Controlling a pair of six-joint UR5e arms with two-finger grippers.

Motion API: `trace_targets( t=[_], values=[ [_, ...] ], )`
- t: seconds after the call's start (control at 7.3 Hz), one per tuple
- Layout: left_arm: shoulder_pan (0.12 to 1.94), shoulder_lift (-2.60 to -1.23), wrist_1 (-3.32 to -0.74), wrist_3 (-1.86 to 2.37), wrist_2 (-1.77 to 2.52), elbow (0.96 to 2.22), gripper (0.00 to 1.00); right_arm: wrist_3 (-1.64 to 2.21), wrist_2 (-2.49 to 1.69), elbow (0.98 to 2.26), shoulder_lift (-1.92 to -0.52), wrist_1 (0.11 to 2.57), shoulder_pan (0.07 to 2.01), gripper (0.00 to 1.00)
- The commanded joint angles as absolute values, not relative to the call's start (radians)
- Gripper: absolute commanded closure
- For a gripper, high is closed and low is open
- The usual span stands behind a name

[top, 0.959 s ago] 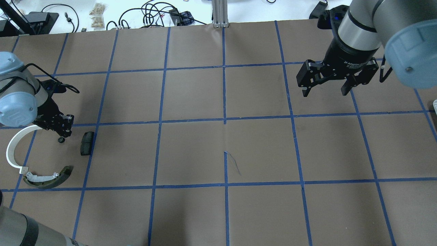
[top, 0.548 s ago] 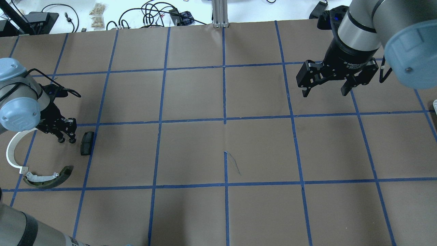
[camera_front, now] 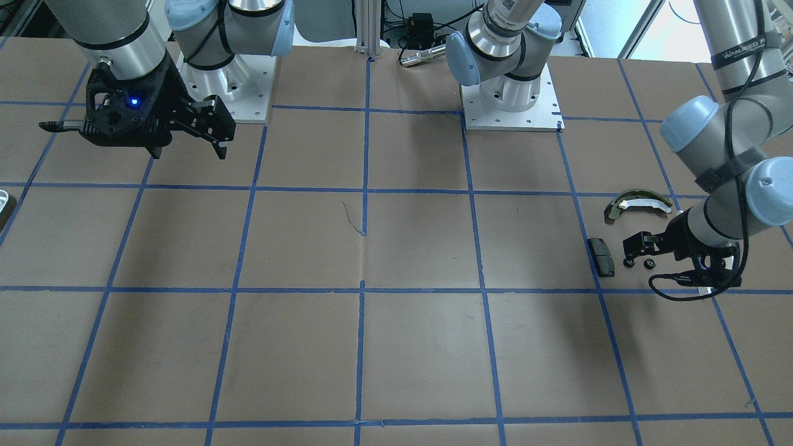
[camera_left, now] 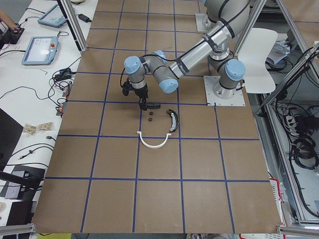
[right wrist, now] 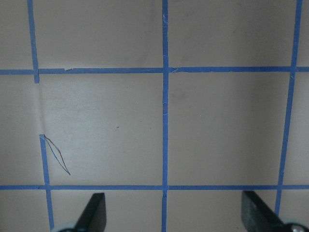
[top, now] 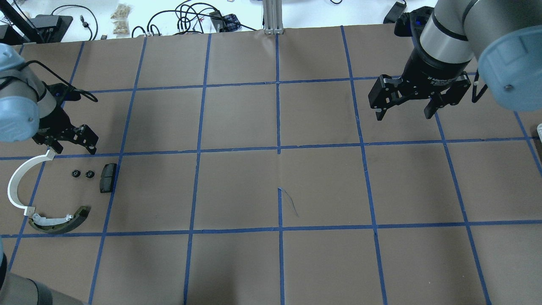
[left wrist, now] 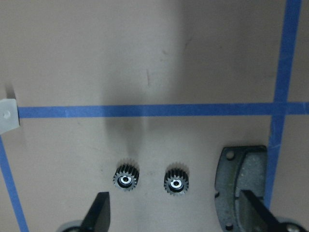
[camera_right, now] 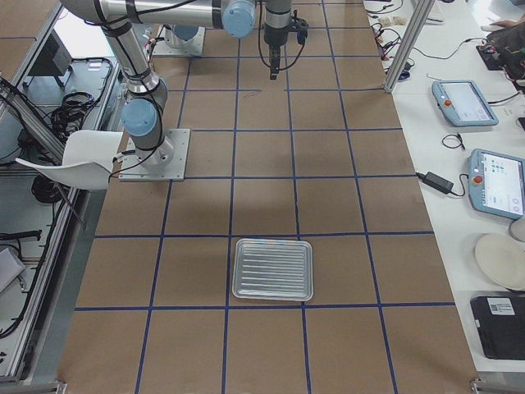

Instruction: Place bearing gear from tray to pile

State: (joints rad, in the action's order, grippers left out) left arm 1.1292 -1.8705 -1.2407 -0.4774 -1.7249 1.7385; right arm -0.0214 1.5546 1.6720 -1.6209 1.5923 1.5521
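Note:
Two small black bearing gears (top: 76, 173) (top: 89, 173) lie side by side on the paper, in the pile between the thin white half-ring arc (top: 19, 182) and the black rectangular pad (top: 107, 178). The olive-and-white curved shoe (top: 59, 220) lies nearer me. My left gripper (top: 74, 148) is open and empty, just beyond the gears. In the left wrist view the gears (left wrist: 126, 176) (left wrist: 176, 180) sit between the spread fingertips (left wrist: 99, 212), with the pad (left wrist: 244, 183) to the right. My right gripper (top: 403, 116) is open and empty, high over the right of the table. The clear tray (camera_right: 273, 269) shows in the exterior right view with nothing in it.
The table is covered in brown paper with a blue tape grid (top: 278, 150). Cables and small items (top: 186, 19) lie on the white bench beyond the far edge. The tray's edge (top: 539, 129) just shows at the right border of the overhead view.
The left gripper came down with a second gear, set it beside the first, opened, and drew back toward the far side. The right arm has not moved.

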Motion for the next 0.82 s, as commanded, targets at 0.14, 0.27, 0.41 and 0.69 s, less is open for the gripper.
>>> trace_targets(
  t=[0.14, 0.27, 0.41, 0.69],
  values=[
    [1.387, -1.764, -1.601, -0.147, -1.638, 1.527, 0.00, -0.021, 1.555, 1.672, -1.621, 1.592, 1.552, 0.00],
    [1.470, -1.747, -1.614, 0.003, -1.555, 1.473, 0.00, -0.021, 1.555, 1.674, -1.621, 1.592, 1.552, 0.00],
    [1.555, -1.727, -1.612, 0.017, -1.552, 1.447, 0.00, -0.025, 1.557, 1.672, -1.621, 1.592, 1.552, 0.00],
    [1.609, -1.656, -1.603, 0.012, -1.552, 1.445, 0.00, -0.029, 1.559, 1.672, -1.621, 1.592, 1.552, 0.00]
  ],
)
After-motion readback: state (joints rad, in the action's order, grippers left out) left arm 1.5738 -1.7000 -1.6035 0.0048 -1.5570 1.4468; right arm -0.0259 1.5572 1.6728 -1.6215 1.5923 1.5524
